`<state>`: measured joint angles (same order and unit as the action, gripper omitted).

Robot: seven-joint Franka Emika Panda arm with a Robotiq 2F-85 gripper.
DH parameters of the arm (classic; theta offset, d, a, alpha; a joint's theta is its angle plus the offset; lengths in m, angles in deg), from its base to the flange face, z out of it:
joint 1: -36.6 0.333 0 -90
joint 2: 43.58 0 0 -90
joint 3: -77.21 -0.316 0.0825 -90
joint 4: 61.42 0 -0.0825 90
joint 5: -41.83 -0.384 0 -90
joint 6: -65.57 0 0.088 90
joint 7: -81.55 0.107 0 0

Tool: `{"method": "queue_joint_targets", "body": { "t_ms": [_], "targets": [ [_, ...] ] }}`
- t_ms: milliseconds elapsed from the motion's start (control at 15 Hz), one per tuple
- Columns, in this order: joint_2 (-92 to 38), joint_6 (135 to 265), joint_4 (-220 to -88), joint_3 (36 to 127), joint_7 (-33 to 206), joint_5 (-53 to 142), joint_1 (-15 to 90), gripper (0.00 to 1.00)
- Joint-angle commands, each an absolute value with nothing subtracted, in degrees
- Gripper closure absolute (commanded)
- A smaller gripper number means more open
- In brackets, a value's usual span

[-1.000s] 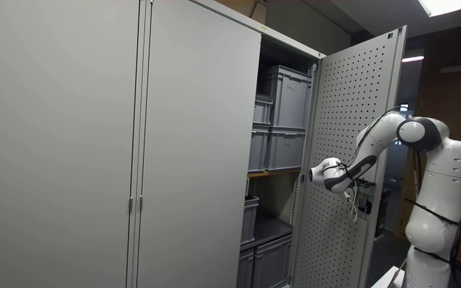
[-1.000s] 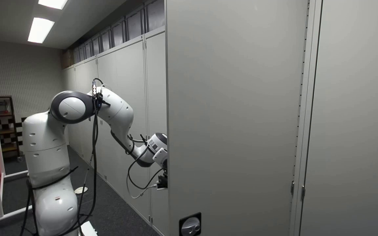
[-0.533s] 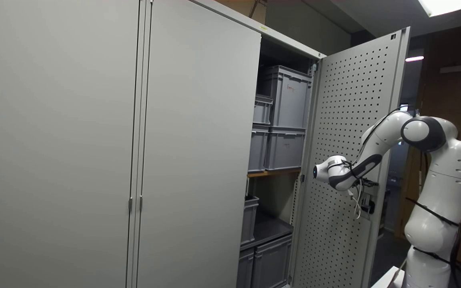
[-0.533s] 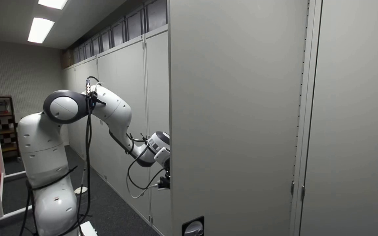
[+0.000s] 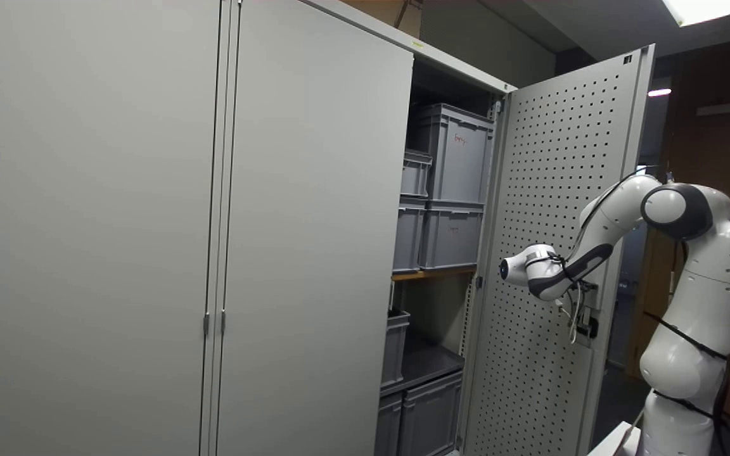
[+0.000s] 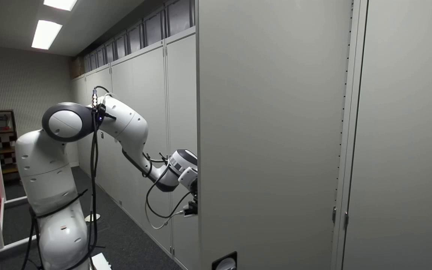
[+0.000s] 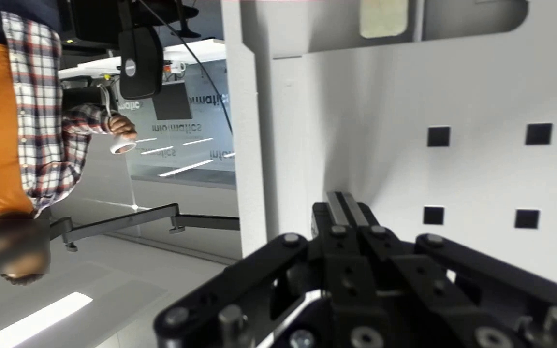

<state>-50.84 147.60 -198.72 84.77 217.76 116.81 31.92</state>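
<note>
In an exterior view: arm (image 5: 707,297), elbow (image 5: 675,206) bent high, forearm (image 5: 609,215) sloping down before the inner face of an open, perforated cabinet door (image 5: 552,190). In an exterior view: wrist (image 6: 181,163) partly hidden behind the door. Wrist view: gripper (image 7: 346,200), fingers (image 7: 335,209) together; door just ahead of the tips, contact unclear.

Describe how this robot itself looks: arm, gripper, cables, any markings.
The arm is glossy white, with smooth rounded segments, dark grey joint rings and small recessed dimples. Black cables and a pale cable hang off it, and black ties wrap its lower part. The gripper is black, with angular links, silvery bolts and grey-edged jaws. I can read no lettering on the arm or gripper.
</note>
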Motion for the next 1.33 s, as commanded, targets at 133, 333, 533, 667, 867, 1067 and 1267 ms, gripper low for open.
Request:
{"method": "queue_joint_targets", "body": {
  "t_ms": [133,333,533,667,867,1067,1267],
  "targets": [
    [-53.36,153.70,-200.14,85.61,215.93,122.88,30.79,1.00],
    [-53.50,154.85,-200.22,85.77,215.97,123.76,30.69,1.00],
    [-53.46,155.48,-199.96,86.13,215.89,124.31,30.43,1.00],
    [-53.58,156.08,-199.93,86.47,215.92,124.72,30.23,1.00],
    [-53.61,156.77,-199.68,87.09,215.88,125.17,29.81,1.00],
    [-53.57,157.15,-199.56,87.39,215.97,125.70,29.32,1.00],
    [-53.51,157.34,-199.34,87.73,216.00,126.18,28.92,1.00]
  ]
}}
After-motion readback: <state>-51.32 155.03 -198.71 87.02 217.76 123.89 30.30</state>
